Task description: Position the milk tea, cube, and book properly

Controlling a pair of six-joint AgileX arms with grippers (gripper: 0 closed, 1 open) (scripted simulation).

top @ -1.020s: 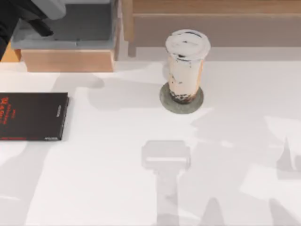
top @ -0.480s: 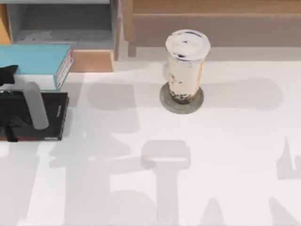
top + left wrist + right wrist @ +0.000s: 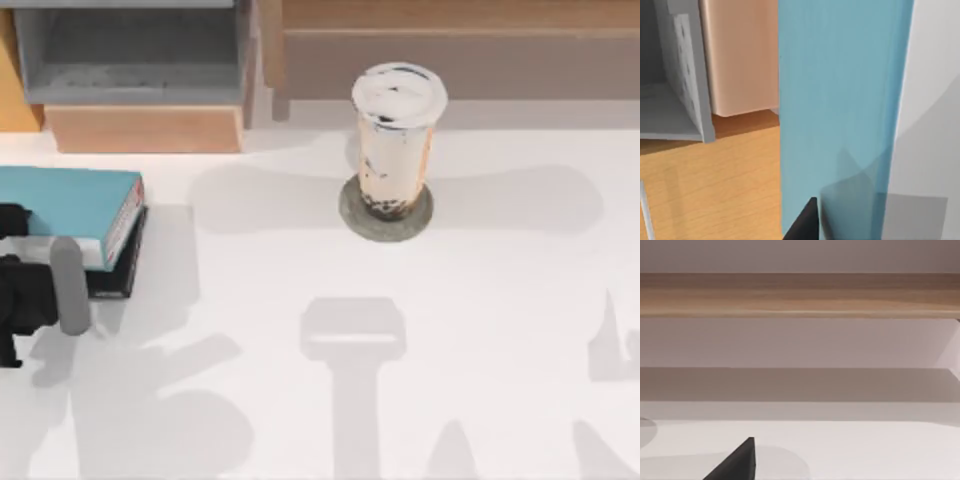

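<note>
A: Where's the left gripper (image 3: 30,262) now?

B: At the table's left edge, low over the black book (image 3: 120,272). The book (image 3: 70,205) lies flat against it, on its far side, resting on the black one. I'd say the fingers are clamped on the teal cover, though the contact itself is hidden (the wrist view shows one dark fingertip against the blue).

A: What could go wrong?

B: If the grip is only on one edge, the heavy book may sag or twist as it travels and slip out. It could also drag the black book beneath it, since the two are touching.

A: And the shelf?

B: The grey cubby (image 3: 130,55) sits just beyond the gripper. The book has moved away from its wooden ledge (image 3: 145,128).

A: The milk tea (image 3: 397,140)?

B: Upright on its coaster (image 3: 350,215), well off to the gripper's right, so safe from this arm. The right gripper (image 3: 737,460) is parked facing the back rail; I cannot tell its state.
</note>
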